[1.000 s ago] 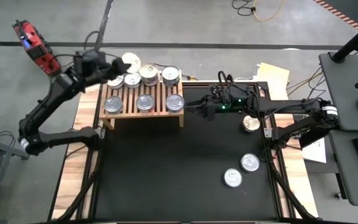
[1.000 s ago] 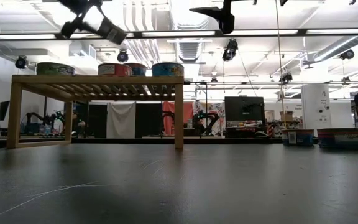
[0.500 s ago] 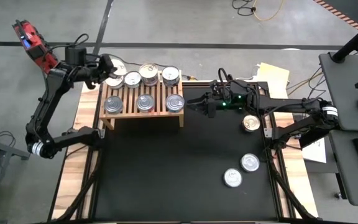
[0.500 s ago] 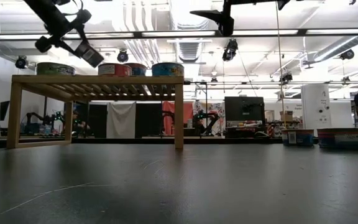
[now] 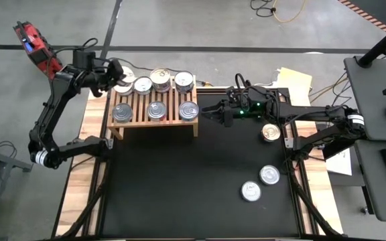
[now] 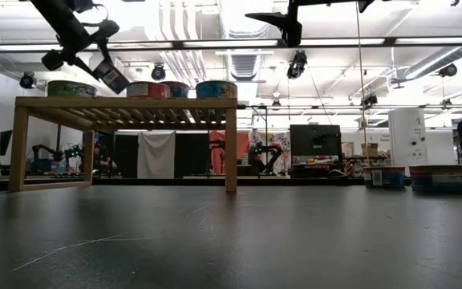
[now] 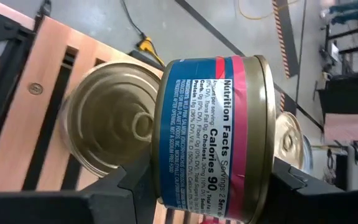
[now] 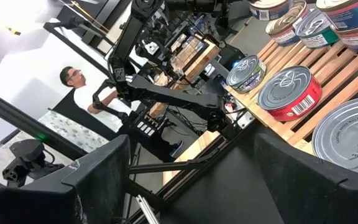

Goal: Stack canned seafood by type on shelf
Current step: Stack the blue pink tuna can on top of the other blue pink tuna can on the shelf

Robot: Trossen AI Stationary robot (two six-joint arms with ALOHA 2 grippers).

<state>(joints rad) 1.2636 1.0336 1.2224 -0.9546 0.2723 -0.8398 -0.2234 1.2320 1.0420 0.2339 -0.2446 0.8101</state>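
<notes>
The shelf (image 5: 155, 111), a low light-wood slatted rack, serves as the reference landmark; it stands at the far left part of the dark table mat (image 5: 200, 181).

Left gripper (image 5: 116, 75): positioned above the shelf's far left corner. Its fingers are clamped on a can (image 7: 213, 134) with a blue and pink label showing a nutrition panel; the can is held on its side between the two dark fingers (image 7: 126, 180). In the low view the same gripper (image 6: 112, 76) hangs tilted just above the shelf top at its left end.

Cans on the shelf: three silver-lidded tins (image 5: 156, 110) sit in the near row, and further tins (image 5: 184, 82) occupy the far row. In the left wrist view, a gold-coloured can (image 7: 107, 134) sits on the slats directly behind the held one. The low view shows the sides of the tins (image 6: 216, 88) standing upright on the shelf top.

Right gripper (image 5: 210, 112): positioned just beside the shelf's right end, above the mat, fingers spread wide and empty. Its wrist view looks across the slats at a red-sided tin (image 8: 289, 93).

Cans off the shelf: three tins lie well to the right of the shelf, one (image 5: 270, 132) near the mat's right edge and two (image 5: 260, 183) nearer the front.

A person (image 8: 82, 93) shows in the room beyond.
</notes>
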